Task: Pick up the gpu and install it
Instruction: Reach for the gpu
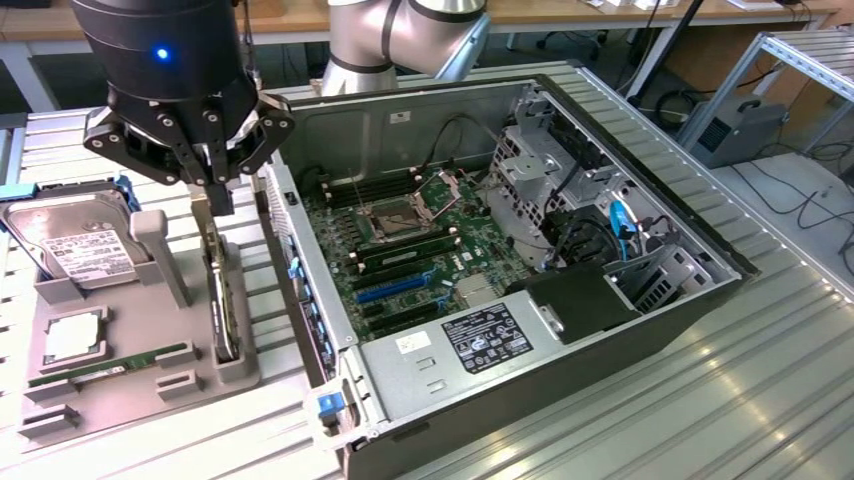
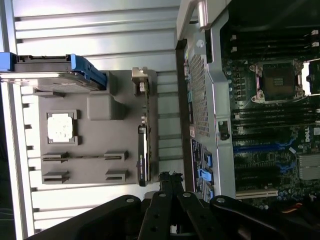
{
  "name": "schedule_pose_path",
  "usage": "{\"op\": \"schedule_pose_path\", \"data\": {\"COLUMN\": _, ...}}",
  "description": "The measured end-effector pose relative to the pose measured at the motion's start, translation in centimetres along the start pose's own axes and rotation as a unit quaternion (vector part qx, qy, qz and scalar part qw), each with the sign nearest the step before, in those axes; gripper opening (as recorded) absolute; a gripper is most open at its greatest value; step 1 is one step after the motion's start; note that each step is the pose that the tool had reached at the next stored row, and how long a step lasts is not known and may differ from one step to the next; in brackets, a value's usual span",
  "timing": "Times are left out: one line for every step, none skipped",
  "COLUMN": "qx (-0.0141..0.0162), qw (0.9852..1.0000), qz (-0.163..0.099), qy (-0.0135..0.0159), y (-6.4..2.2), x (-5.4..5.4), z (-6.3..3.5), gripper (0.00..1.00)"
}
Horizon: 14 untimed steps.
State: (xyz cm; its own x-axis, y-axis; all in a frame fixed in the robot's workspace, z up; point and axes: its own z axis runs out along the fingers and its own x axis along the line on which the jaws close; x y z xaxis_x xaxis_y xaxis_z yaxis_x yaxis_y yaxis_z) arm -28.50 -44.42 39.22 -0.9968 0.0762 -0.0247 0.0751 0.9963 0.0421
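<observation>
Closed end effector (image 1: 214,200) seemingly above gpu (image 1: 224,310) edge, case wall (image 1: 284,235) close.

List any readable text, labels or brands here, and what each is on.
None reads clearly.
White label on the silver hard drive: print too small.
Black-and-white label on the grey power supply box: blurred.
Small white sticker on the grey case wall: unreadable.
White lettering on the green motherboard: too blurred.

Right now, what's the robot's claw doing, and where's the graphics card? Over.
Gripper shut, empty, just above the tray. Gpu on edge in its tray slot, not gripped. Case wall stands between tray and motherboard.
</observation>
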Motion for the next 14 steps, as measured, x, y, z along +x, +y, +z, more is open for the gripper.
{"op": "schedule_pose_path", "data": {"qx": 0.0, "qw": 1.0, "qz": 0.0, "qy": 0.0, "y": -0.03, "x": 0.0, "z": 0.0, "gripper": 0.11}}
{"op": "schedule_pose_path", "data": {"qx": 0.0, "qw": 1.0, "qz": 0.0, "qy": 0.0, "y": -0.07, "x": -0.01, "z": 0.0, "gripper": 0.11}}
{"op": "schedule_pose_path", "data": {"qx": 0.0, "qw": 1.0, "qz": 0.0, "qy": 0.0, "y": -0.1, "x": -0.01, "z": 0.0, "gripper": 0.11}}
{"op": "schedule_pose_path", "data": {"qx": 0.0, "qw": 1.0, "qz": 0.0, "qy": 0.0, "y": -0.13, "x": -0.01, "z": 0.0, "gripper": 0.11}}
{"op": "schedule_pose_path", "data": {"qx": 0.0, "qw": 1.0, "qz": 0.0, "qy": 0.0, "y": -0.16, "x": -0.01, "z": 0.0, "gripper": 0.11}}
{"op": "schedule_pose_path", "data": {"qx": 0.0001, "qw": 1.0, "qz": 0.0, "qy": 0.0, "y": -0.19, "x": -0.02, "z": 0.0, "gripper": 0.11}}
{"op": "schedule_pose_path", "data": {"qx": 0.0001, "qw": 1.0, "qz": 0.0, "qy": 0.0, "y": -0.23, "x": -0.02, "z": 0.0, "gripper": 0.11}}
{"op": "schedule_pose_path", "data": {"qx": 0.0001, "qw": 1.0, "qz": 0.0, "qy": 0.0, "y": -0.26, "x": -0.02, "z": 0.0, "gripper": 0.11}}
{"op": "schedule_pose_path", "data": {"qx": 0.0001, "qw": 1.0, "qz": 0.0, "qy": 0.0, "y": -0.29, "x": -0.02, "z": 0.0, "gripper": 0.11}}
{"op": "schedule_pose_path", "data": {"qx": 0.0001, "qw": 1.0, "qz": 0.0, "qy": 0.0, "y": -0.32, "x": -0.03, "z": 0.0, "gripper": 0.11}}
{"op": "schedule_pose_path", "data": {"qx": 0.0001, "qw": 1.0, "qz": 0.0, "qy": 0.0, "y": -0.36, "x": -0.03, "z": 0.0, "gripper": 0.11}}
{"op": "schedule_pose_path", "data": {"qx": 0.0001, "qw": 1.0, "qz": 0.0, "qy": 0.0, "y": -0.39, "x": -0.03, "z": 0.0, "gripper": 0.11}}
{"op": "schedule_pose_path", "data": {"qx": 0.0002, "qw": 1.0, "qz": 0.0, "qy": 0.0, "y": -0.42, "x": -0.03, "z": 0.0, "gripper": 0.11}}
{"op": "schedule_pose_path", "data": {"qx": 0.0002, "qw": 1.0, "qz": 0.0, "qy": 0.0, "y": -0.45, "x": -0.04, "z": 0.0, "gripper": 0.11}}
